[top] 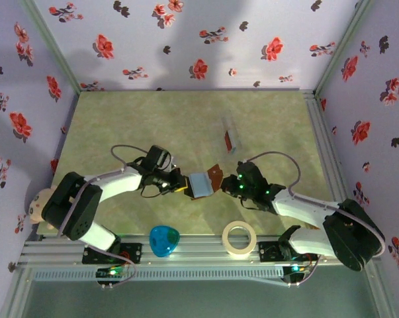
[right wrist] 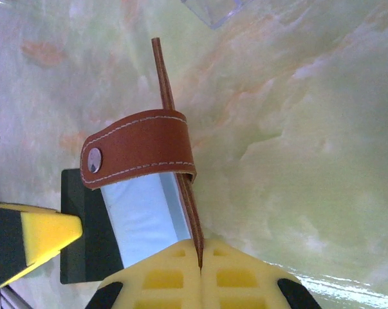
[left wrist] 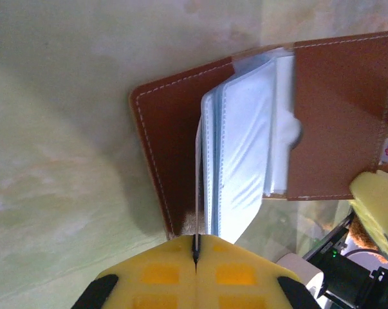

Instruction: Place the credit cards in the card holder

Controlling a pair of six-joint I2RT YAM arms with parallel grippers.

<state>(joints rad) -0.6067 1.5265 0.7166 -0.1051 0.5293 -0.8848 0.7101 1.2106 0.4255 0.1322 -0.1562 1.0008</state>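
Note:
The brown card holder (top: 216, 176) hangs open above the middle of the table, held between both grippers. My right gripper (right wrist: 200, 254) is shut on one brown cover, seen edge-on, with the closing tab (right wrist: 139, 151) curling over the pale blue sleeves (right wrist: 142, 219). My left gripper (left wrist: 195, 248) is shut on a thin dark credit card (left wrist: 197, 180), also edge-on. It lies between the other brown cover (left wrist: 168, 148) and the sleeves (left wrist: 245, 148). Whether it sits inside a sleeve I cannot tell. The dark card (right wrist: 84, 232) shows flat behind the sleeves. A red credit card (top: 231, 139) stands farther back.
A clear plastic stand (top: 229, 129) holds the red card behind the grippers. Near the front edge lie a blue-teal object (top: 165, 240) and a tape roll (top: 239, 238). A small pale round object (top: 37, 202) sits at the left wall. Flowered walls enclose the table.

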